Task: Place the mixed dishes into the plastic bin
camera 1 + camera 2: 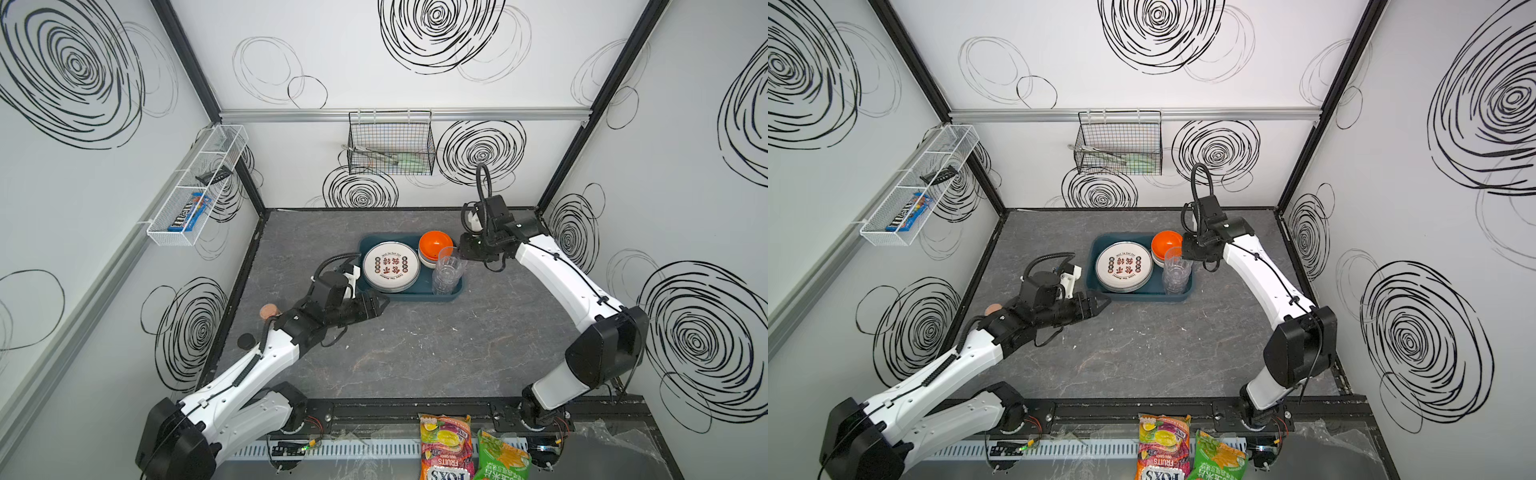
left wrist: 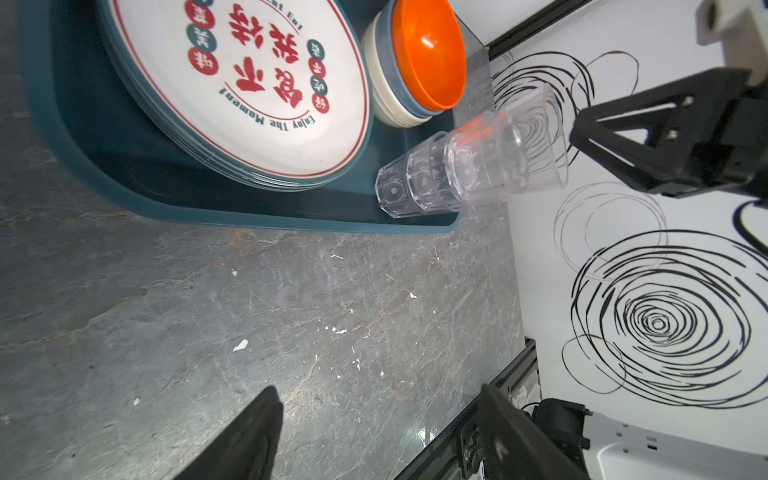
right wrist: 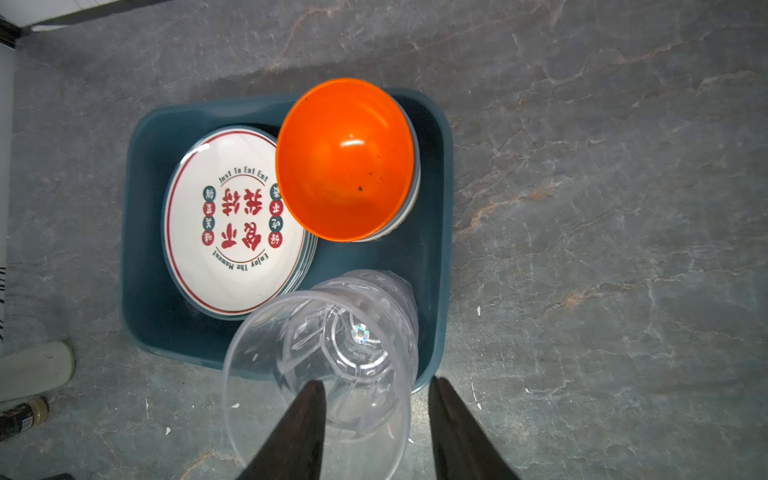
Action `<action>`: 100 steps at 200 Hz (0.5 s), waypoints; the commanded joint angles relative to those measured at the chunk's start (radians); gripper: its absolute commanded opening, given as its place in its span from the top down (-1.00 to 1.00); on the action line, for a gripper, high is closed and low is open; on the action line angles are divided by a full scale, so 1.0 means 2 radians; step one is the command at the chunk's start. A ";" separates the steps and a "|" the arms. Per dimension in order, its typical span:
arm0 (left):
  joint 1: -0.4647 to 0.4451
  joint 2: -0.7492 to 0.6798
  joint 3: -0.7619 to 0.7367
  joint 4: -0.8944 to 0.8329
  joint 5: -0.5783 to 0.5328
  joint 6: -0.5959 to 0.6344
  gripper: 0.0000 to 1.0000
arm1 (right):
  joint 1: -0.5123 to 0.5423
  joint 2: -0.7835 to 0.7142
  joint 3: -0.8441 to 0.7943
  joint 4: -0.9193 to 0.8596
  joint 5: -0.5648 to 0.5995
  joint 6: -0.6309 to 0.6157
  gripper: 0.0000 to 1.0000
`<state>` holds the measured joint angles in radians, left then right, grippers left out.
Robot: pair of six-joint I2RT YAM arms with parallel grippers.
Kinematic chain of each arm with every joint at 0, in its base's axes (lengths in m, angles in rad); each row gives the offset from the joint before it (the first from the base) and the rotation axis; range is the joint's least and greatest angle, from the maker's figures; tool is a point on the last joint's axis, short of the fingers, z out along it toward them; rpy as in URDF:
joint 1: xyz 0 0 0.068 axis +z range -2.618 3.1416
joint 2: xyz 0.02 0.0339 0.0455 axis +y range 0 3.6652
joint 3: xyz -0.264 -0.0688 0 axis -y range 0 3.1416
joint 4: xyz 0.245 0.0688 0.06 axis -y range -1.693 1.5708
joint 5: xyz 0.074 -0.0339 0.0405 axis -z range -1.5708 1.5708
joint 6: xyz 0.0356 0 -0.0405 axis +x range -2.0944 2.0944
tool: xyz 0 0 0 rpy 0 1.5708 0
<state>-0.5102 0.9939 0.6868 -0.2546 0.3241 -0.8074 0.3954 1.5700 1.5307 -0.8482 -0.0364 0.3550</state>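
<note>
Where the dark teal plastic bin (image 1: 411,296) (image 3: 141,291) sits on the grey marbled table (image 3: 582,208), toward its far middle, all the dishes in view lie inside it. A stack of white plates (image 1: 390,266) (image 3: 232,232) with red Chinese characters fills its left part. Nested bowls with an orange bowl (image 1: 435,245) (image 3: 345,158) on top stand in the far right corner, and a nested stack of clear tumblers (image 1: 448,270) (image 2: 469,166) (image 3: 332,332) stands upright in the near right corner.

The right gripper (image 3: 374,380) hangs just above the top tumbler. Its jaws are parted, one finger over the mouth of the glass and the other outside the rim, with a visible gap on the outer side; it grips nothing.

The left gripper (image 1: 380,305) (image 2: 378,390) hovers just beside the bin's near left corner, over bare table. Its jaws are spread wide and empty.

A cork-stoppered jar (image 1: 269,311) and a small dark-lidded jar (image 1: 246,341) stand by the left wall, partly hidden by the left arm. Two snack bags (image 1: 446,449) lie at the front edge. A black wire basket (image 1: 390,145) hangs on the back wall.
</note>
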 commanded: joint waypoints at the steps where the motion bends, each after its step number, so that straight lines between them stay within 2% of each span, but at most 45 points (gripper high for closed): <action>1: 0.026 -0.011 0.032 -0.021 -0.001 0.030 -0.60 | -0.002 -0.040 -0.022 0.037 0.013 0.001 -0.02; 37: 0.079 -0.007 0.068 -0.055 0.004 0.067 -0.89 | -0.014 -0.084 -0.063 0.093 0.022 0.000 -0.28; 41: 0.084 -0.006 0.073 -0.058 0.006 0.070 -1.00 | -0.016 -0.087 -0.065 0.097 0.022 0.000 -0.31; 46: 0.091 -0.005 0.078 -0.061 0.007 0.074 -0.92 | -0.018 -0.091 -0.067 0.101 0.024 0.000 -0.34; 83: 0.137 0.013 0.127 -0.095 -0.009 0.112 -0.92 | -0.036 -0.104 -0.085 0.129 0.031 -0.002 -0.56; 85: 0.140 0.014 0.129 -0.097 -0.012 0.115 -0.92 | -0.037 -0.104 -0.086 0.130 0.032 -0.001 -0.64; 87: 0.142 0.015 0.132 -0.099 -0.016 0.117 -0.92 | -0.038 -0.105 -0.087 0.131 0.032 -0.001 -0.93; 88: 0.143 0.015 0.134 -0.100 -0.018 0.117 -0.92 | -0.039 -0.105 -0.088 0.131 0.033 -0.001 -0.99; 100: 0.155 0.020 0.151 -0.109 -0.043 0.129 -0.92 | -0.045 -0.105 -0.094 0.139 0.037 0.003 -0.95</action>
<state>-0.2440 1.0157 0.9134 -0.4263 0.3138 -0.6327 0.3271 1.3811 1.3716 -0.6342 0.0086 0.3569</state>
